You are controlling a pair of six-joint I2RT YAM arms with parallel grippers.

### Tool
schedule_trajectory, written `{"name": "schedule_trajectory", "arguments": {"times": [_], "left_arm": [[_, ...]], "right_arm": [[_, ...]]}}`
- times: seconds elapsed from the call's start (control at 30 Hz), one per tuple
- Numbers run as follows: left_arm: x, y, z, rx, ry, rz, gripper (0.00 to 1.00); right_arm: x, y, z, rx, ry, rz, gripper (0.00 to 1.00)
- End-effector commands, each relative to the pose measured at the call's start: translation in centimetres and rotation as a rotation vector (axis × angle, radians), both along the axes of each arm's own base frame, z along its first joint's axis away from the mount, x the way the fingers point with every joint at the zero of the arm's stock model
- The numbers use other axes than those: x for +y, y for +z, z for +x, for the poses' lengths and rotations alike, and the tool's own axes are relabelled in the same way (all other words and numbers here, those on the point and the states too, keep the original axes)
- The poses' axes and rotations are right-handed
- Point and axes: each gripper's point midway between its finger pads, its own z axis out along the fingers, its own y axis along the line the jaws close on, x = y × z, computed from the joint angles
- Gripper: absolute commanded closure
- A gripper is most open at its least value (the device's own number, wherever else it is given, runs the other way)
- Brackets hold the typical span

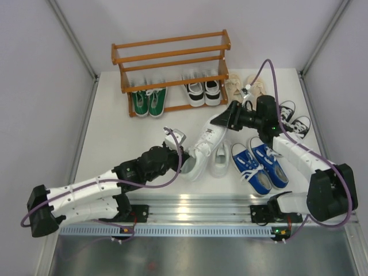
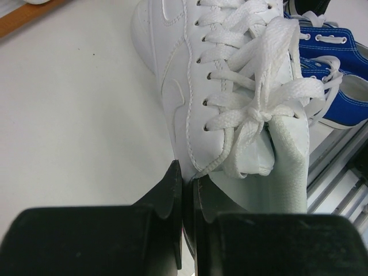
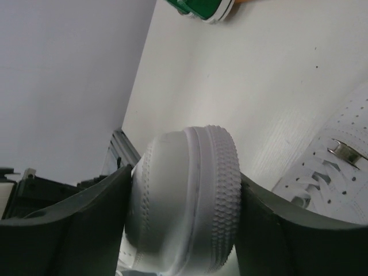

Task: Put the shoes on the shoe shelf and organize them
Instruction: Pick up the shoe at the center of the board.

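Currently both arms are holding one white shoe near the middle of the table, and the shoe is lying slantwise between them.

Left gripper: the jaws are pressing together on the thin rim at the heel end of the shoe. The left wrist view is showing this pinch from close by, with the laces and the toe pointing away from the gripper.

Right gripper: it is clasping the toe of the same shoe. In the right wrist view the ribbed toe cap is filling the gap of this gripper, and both jaws are lying against its sides. The sole is not touching the table.

The second white shoe is sitting on the table just beside the held one, on its right.

The shelf is standing at the far edge of the table. The green pair is sitting on its lowest tier at the left, and the black-and-white pair is sitting on the same tier at the right.

The beige pair is lying on the table just right of the shelf. The black pair is lying further right, partly hidden by the right arm. The blue pair is standing near the front edge, just right of the second white shoe.
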Motion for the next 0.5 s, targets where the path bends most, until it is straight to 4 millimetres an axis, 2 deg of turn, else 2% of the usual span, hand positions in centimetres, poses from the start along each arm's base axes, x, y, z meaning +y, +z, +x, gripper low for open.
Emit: {"name": "schedule_trajectory", "arguments": {"times": [0.0,0.03,0.13,0.17,0.23,0.27,0.37,0.4,0.47], "left_arm": [[-2.3,10.0,1.6,-0.182,0.007,-0.266,1.0],[-2.5,10.1,1.7,-0.185,0.005,-0.267,1.0],[-3.1,10.3,1.9,-0.187,-0.003,-0.268,1.0],[-3.3,10.4,1.9,-0.187,-0.006,-0.272,1.0],[-3.5,10.4,1.9,-0.18,-0.007,-0.277,0.97],[-3.5,10.4,1.9,-0.177,-0.007,-0.28,0.78],[-3.1,10.5,1.3,-0.156,-0.018,-0.293,0.35],[-2.7,11.2,1.0,-0.166,-0.022,-0.312,0.3],[-2.2,11.1,0.4,-0.166,-0.044,-0.301,0.24]], "right_arm": [[0.9,0.9,-0.3,0.016,0.062,0.068,0.44],[1.2,1.1,-0.5,0.012,0.092,0.085,0.54],[1.5,1.5,-1.0,0.009,0.143,0.116,0.69],[1.2,1.8,-0.8,-0.018,0.145,0.13,0.78],[0.7,2.6,-0.9,-0.035,0.155,0.167,0.9],[0.2,3.2,-0.6,-0.057,0.14,0.181,1.0],[-2.4,3.4,0.9,-0.056,0.058,0.222,1.0],[-3.9,3.5,1.7,-0.032,0.007,0.245,1.0],[-5.2,3.6,2.3,-0.036,-0.033,0.261,1.0]]}}
